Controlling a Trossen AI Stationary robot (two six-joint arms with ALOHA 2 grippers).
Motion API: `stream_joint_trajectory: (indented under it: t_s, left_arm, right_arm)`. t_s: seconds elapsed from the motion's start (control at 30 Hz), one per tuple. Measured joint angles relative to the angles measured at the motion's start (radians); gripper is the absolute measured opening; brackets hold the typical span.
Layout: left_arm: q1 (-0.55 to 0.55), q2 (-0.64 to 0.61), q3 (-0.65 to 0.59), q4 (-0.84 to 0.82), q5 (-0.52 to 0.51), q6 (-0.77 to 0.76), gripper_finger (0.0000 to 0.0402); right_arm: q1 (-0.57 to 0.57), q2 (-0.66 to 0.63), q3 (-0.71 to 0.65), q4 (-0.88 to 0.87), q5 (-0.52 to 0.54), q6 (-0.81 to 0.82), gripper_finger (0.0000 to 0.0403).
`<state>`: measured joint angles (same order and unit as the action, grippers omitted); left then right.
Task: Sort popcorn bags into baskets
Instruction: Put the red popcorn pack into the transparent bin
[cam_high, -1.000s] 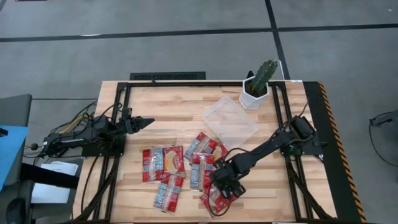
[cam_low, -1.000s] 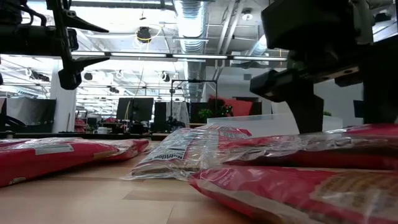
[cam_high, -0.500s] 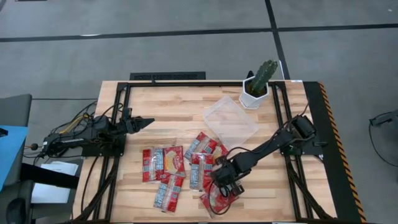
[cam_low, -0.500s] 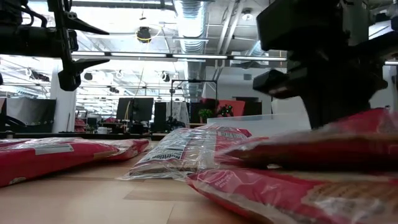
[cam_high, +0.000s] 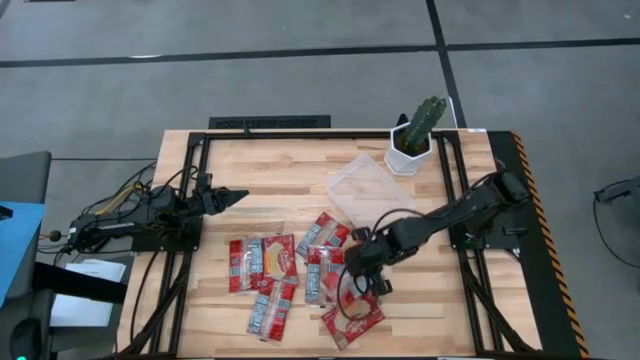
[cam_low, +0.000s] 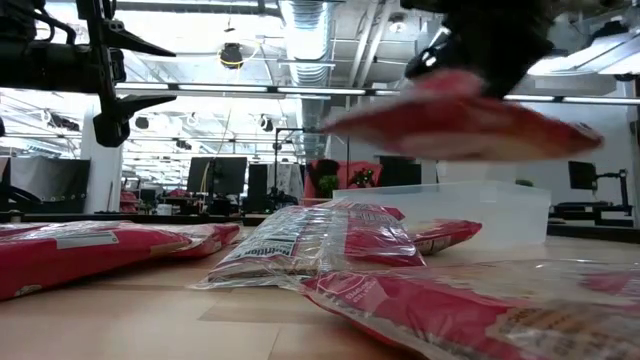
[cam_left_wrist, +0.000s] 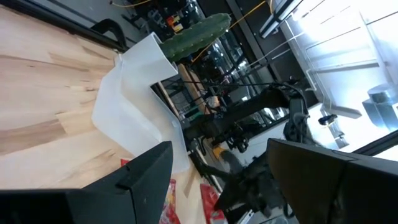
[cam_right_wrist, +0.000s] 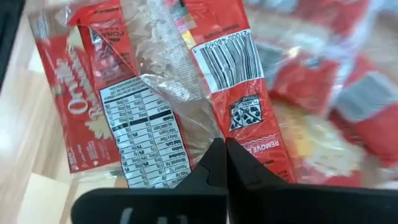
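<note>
The right gripper (cam_high: 362, 268) is up off the table (cam_high: 270, 180), jaws pinched tight on the clear edge of a bag (cam_right_wrist: 180, 81), which hangs in the air over the other bags (cam_high: 262, 262) scattered across the middle and near side of the wood. From table height the held bag shows as a red blur above the pile. The tray (cam_high: 369, 194) sits behind the pile, just beside the cactus pot (cam_high: 413, 145). Over at the left edge the left gripper (cam_high: 232, 197) hovers, jaws apart, holding nothing.
</note>
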<state>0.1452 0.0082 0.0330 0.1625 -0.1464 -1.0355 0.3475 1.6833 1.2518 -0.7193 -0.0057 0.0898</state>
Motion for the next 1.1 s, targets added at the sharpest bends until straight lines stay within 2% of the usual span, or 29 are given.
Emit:
stream_joint_trajectory:
  t_s: [0.27, 0.4, 0.53, 0.7, 0.83, 1.1]
  left_arm:
    - [0.0, 0.0, 0.0, -0.008, -0.037, 0.003, 0.0249]
    - [0.0, 0.0, 0.0, -0.029, -0.044, 0.002, 0.0249]
    - [0.0, 0.0, 0.0, -0.042, -0.049, -0.006, 0.0249]
    - [0.0, 0.0, 0.0, -0.047, -0.066, -0.007, 0.0249]
    - [0.0, 0.0, 0.0, -0.048, -0.1, -0.007, 0.0249]
    - [0.0, 0.0, 0.0, -0.08, -0.138, -0.007, 0.0249]
  right_arm:
    - [-0.126, -0.162, 0.002, -0.044, 0.064, -0.051, 0.0003]
    - [-0.221, -0.23, 0.003, -0.114, 0.128, -0.155, 0.0003]
    - [-0.343, -0.272, 0.003, -0.204, 0.148, -0.294, 0.0003]
    - [-0.463, -0.278, 0.003, -0.342, 0.253, -0.52, 0.0006]
    - [-0.54, -0.254, 0.003, -0.381, 0.266, -0.673, 0.0006]
    - [-0.618, -0.204, -0.014, -0.395, 0.211, -0.742, 0.0014]
